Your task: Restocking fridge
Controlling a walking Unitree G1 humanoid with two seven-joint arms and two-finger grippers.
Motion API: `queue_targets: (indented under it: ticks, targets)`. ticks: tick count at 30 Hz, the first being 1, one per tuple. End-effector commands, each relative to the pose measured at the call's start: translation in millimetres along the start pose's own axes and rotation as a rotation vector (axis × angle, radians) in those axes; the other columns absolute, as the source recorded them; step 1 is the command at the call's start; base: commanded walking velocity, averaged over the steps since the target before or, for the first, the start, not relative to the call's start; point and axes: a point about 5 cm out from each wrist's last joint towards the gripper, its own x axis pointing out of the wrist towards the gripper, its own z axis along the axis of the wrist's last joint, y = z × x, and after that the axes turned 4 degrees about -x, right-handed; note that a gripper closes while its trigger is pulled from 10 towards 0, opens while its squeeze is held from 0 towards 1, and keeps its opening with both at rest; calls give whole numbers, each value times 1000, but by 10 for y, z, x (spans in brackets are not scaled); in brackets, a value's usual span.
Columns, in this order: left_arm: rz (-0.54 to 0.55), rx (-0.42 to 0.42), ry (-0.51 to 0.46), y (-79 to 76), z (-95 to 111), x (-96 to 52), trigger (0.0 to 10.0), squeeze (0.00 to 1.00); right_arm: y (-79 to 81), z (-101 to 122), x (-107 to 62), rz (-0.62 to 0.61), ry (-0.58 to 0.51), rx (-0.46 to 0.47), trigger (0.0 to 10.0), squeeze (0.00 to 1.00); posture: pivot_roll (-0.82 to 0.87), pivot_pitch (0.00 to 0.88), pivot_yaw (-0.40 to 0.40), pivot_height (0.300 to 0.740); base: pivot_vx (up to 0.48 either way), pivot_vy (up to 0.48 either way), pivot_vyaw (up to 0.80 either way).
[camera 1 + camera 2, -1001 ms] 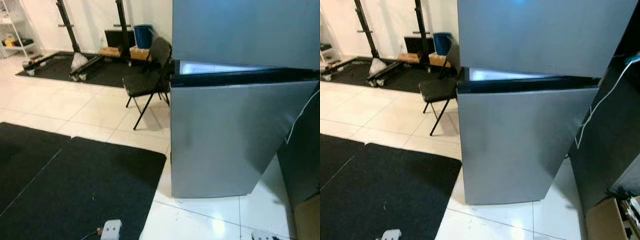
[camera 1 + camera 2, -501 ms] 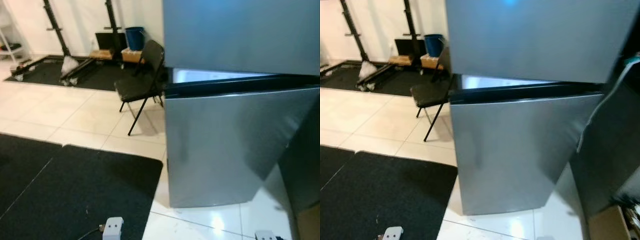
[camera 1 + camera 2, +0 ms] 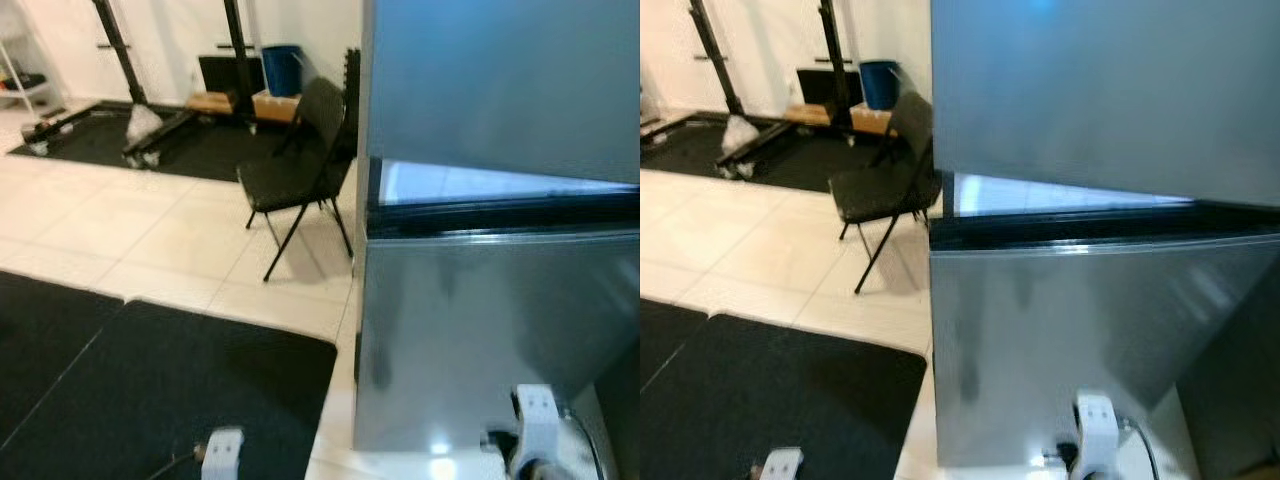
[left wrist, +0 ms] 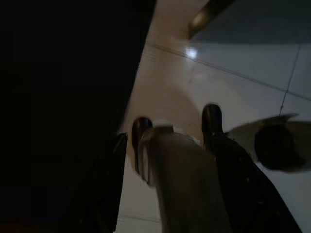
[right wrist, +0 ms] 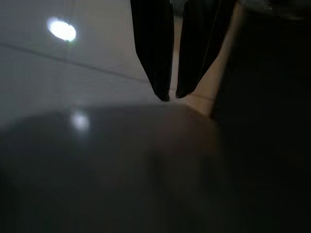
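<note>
Left gripper (image 4: 175, 121): jaws parted around a pale cylindrical object (image 4: 180, 184) held between the fingers (what it is I cannot tell; the view is dim), hanging over the white tile floor (image 4: 228, 92) at the edge of a black mat (image 3: 160, 390); right gripper (image 5: 171, 94): jaws nearly closed, a thin gap between the tips, nothing between them, pointing down at the tiles; fridge (image 3: 500, 250) stands directly ahead on the floor, silver, lower door (image 3: 1080, 350) swung ajar with lit interior visible along its top edge; black folding chair (image 3: 295, 170) just beside the fridge's left side; blue bin (image 3: 283, 68) by the far wall.
</note>
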Motion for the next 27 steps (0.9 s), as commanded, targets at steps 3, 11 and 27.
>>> queue_targets:
  ticks: [3,11,27]
  targets:
    - [6,10,15,15,-27,-8,10000,0,13,183,5,134,-131,114,10000,0,-30,0,4,740,0,0,0]
    - [4,9,16,-1,-41,-5,10000,0,181,691,67,418,-347,151,10000,0,-30,0,0,740,0,0,0]
    - [5,20,27,58,-86,-41,10000,0,801,1650,310,584,-512,-152,10000,0,-19,0,8,740,0,0,0]
